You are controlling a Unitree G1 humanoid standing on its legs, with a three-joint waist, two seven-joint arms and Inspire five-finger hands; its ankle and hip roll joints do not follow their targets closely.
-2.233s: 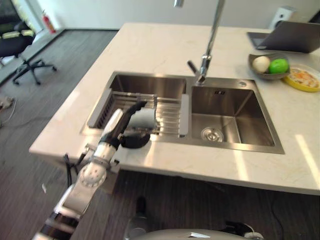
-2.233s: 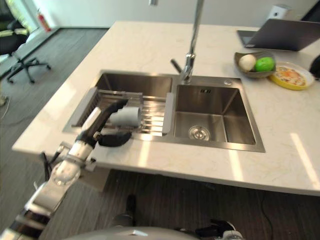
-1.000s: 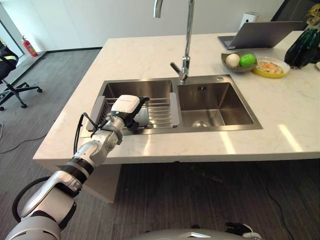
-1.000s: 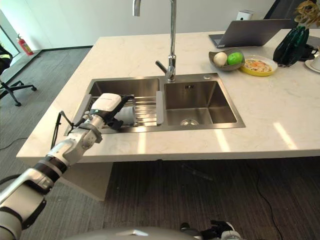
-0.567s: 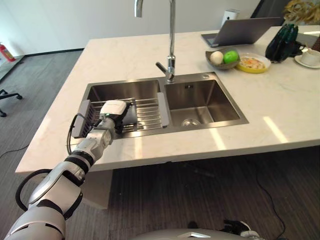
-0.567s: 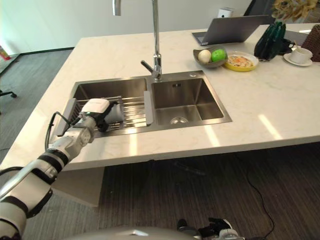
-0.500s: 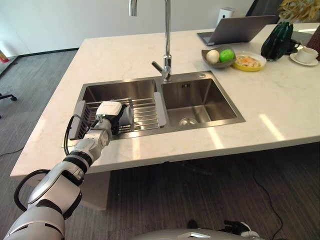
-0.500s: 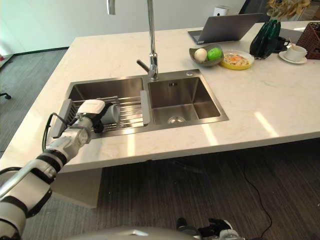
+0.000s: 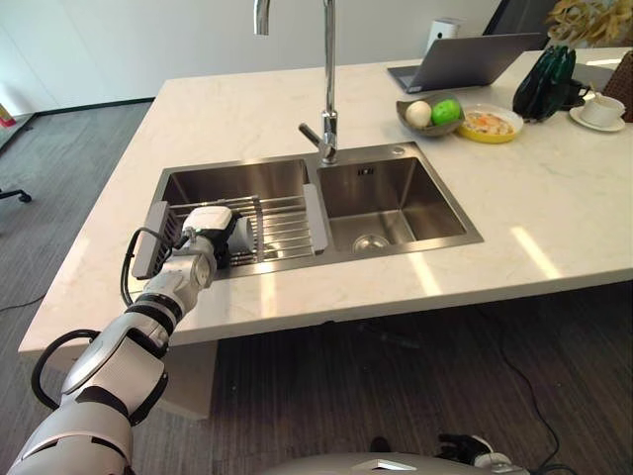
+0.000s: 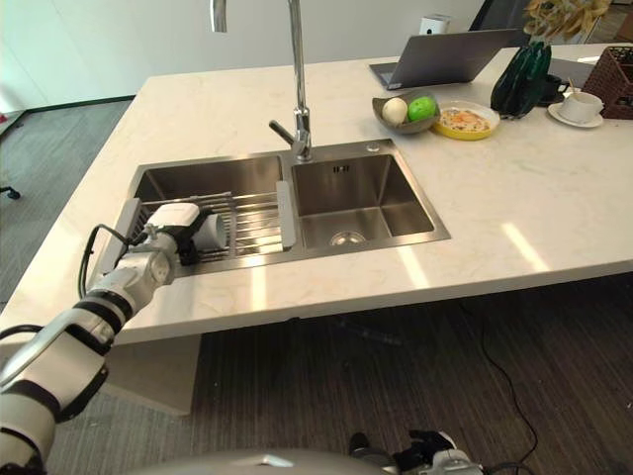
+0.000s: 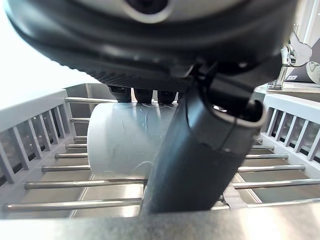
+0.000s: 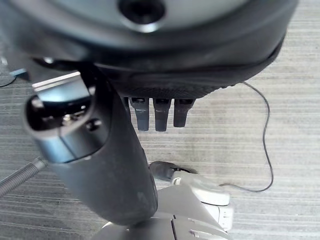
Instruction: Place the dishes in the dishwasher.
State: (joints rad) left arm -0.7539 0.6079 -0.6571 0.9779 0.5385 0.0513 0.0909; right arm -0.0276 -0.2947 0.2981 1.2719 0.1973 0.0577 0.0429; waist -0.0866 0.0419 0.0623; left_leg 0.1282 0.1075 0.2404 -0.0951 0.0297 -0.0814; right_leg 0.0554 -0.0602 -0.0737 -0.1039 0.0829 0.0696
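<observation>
Right now the left hand (image 11: 200, 145) has thumb and fingers (image 11: 145, 94) still open about the white cup (image 11: 125, 140) lying on the sink rack (image 11: 40, 170), w/ thumb nearer the rim — no grip yet, so it could roll on the bars.

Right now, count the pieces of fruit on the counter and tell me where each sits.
2. A pale round fruit and a green apple sit side by side in the grey bowl near the laptop. More could be hidden.

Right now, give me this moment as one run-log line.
left hand: at grey cup on its side in sink rack, fingers over cup, thumb in front | lift: not yet | right hand: idle, open, above floor
</observation>
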